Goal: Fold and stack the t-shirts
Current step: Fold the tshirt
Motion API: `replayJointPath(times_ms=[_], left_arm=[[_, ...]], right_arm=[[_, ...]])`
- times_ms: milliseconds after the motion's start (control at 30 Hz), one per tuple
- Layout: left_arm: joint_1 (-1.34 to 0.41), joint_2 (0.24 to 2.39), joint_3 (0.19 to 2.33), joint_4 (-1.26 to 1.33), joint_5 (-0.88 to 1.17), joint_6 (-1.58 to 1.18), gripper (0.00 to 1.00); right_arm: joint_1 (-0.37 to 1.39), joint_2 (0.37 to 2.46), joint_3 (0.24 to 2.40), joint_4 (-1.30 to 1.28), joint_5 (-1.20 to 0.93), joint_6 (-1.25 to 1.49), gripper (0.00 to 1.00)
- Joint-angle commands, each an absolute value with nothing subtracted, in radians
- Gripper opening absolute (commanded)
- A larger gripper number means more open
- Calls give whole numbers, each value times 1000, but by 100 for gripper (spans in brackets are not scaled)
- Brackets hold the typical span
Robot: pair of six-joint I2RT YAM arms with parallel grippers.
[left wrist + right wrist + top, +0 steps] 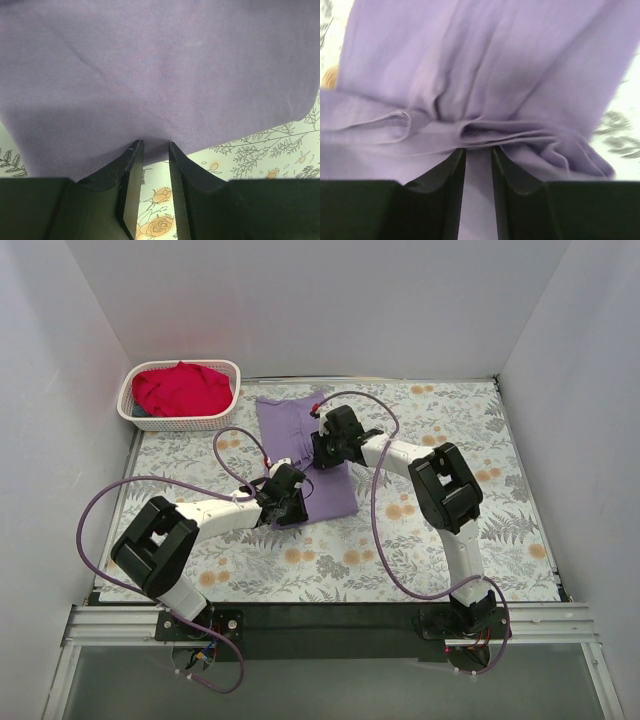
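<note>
Top external view: left gripper (290, 503) and right gripper (322, 453), jaws nearly closed, each pinch the lavender t-shirt (285, 425) mid-frame, fold unfinished; red t-shirt (182, 388) waits upper left in basket (180, 422).

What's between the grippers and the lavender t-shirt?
Nothing visible. The left gripper is pinching an edge of the lavender t-shirt, and the right gripper is closed on its bunched folds.

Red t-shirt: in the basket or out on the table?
In the basket. The red t-shirt lies bunched inside the white basket at the table's far left corner, filling most of it.
</note>
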State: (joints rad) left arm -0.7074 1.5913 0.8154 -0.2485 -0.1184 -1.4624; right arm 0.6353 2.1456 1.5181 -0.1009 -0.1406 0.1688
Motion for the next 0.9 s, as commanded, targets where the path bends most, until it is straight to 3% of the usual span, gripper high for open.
replayJointPath(times_ms=[0,100,267,600,733,867], left_arm=[[-715,1611,776,-313,-40,-1465,27],[-716,1621,785,-334,-6,-1456,28],[-732,1615,799,-393,98,-1448,29],[-796,1349,674,-521,111,-1508,33],[-773,1237,709,-565,-32,-1499,38],[-628,1206,735,-447,-52,-1445,44]], right_arm=[[577,2186,1650,-63,-133,196,30],[558,2174,1678,-64,-153,210,34],[557,2028,1545,-63,-181,210,44],[563,1646,1062,23,-357,317,45],[563,1580,1002,51,-391,313,45],[560,1623,1038,69,-433,301,45]])
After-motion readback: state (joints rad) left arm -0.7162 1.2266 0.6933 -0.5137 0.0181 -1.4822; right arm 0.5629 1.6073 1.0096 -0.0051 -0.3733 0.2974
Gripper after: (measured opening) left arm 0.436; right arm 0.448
